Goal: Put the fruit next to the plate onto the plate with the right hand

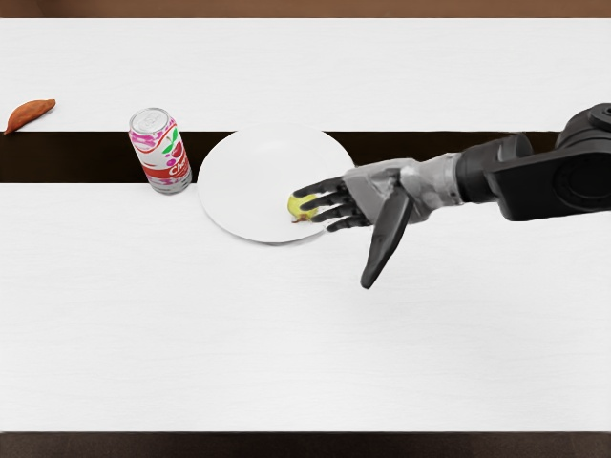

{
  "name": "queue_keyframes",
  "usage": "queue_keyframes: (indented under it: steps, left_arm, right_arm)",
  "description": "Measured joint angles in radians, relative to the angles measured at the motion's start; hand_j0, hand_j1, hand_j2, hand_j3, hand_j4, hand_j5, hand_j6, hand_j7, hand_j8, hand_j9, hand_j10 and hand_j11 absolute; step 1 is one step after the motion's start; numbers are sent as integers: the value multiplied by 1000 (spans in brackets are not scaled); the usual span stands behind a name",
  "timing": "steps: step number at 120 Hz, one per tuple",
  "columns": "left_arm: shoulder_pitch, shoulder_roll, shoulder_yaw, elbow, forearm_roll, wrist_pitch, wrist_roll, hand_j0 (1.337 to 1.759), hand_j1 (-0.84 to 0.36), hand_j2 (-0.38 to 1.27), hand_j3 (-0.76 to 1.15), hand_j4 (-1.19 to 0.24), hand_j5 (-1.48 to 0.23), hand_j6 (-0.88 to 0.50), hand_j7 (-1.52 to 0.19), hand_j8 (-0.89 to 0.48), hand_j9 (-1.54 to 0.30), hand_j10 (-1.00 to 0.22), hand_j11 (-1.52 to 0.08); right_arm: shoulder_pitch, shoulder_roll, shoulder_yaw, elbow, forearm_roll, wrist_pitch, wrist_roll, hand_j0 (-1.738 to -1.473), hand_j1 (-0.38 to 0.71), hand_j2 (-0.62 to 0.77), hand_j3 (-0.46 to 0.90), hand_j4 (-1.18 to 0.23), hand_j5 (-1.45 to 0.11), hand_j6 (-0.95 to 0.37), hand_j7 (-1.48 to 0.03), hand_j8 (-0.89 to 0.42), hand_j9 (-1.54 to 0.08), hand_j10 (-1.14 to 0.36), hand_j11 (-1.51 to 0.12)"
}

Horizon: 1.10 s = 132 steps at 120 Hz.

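A white bench seen from above, crossed by a dark band running left to right. At the far left lies an orange-brown tapered object (30,114), well apart from everything else. To its right a pink-and-white soda can (160,151) stands upright, just beside the left edge of a round white plate (258,162) that spans the dark band. A small yellow-green fruit (301,205) sits over the plate's right near part, close to the rim. The right hand (368,196) reaches in from the right on a grey-and-black arm. Its fingers (329,186) are stretched out and spread around the fruit with their tips at it, and the thumb (382,246) hangs wide toward the near side, so this looks like a loose hand rather than a pinch. Whether the fruit rests on the plate or is just above it cannot be told. The main risk is the fruit's place by the rim: being round, it could roll off onto the bench if a fingertip drags it as the hand pulls away rightward. A fingertip pressing on the rim could also tip the plate or slide it left into the can and knock it over.
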Motion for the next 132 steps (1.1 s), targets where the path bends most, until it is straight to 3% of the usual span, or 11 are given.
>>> queue_keyframes:
  steps: [19, 57, 132]
  left_arm:
    - [0, 0, 0, 0, 0, 0, 0, 1658, 325, 4, 0, -21, -26, -21, -26, -20, -26, -20, -26]
    - [6, 0, 1, 0, 0, -1, 0, 1658, 325, 4, 0, -21, -27, -21, -27, -20, -27, -20, -27]
    - [8, 0, 1, 0, 0, 0, 0, 1658, 325, 4, 0, -21, -27, -20, -27, -20, -27, -20, -27]
  right_arm:
    - [-34, -178, 9, 40, 91, 182, 0, -1658, -344, 5, 0, -7, -10, -5, -9, -4, -10, 13, -10]
    - [-104, -464, 10, -2, 196, 232, 2, -1658, -348, 1, 0, -1, -2, -1, -2, -1, -2, 3, -2]
    - [-113, -503, 11, -35, 204, 235, 2, -1658, -349, -1, 0, 0, 0, 1, 0, 0, 0, 0, 0]
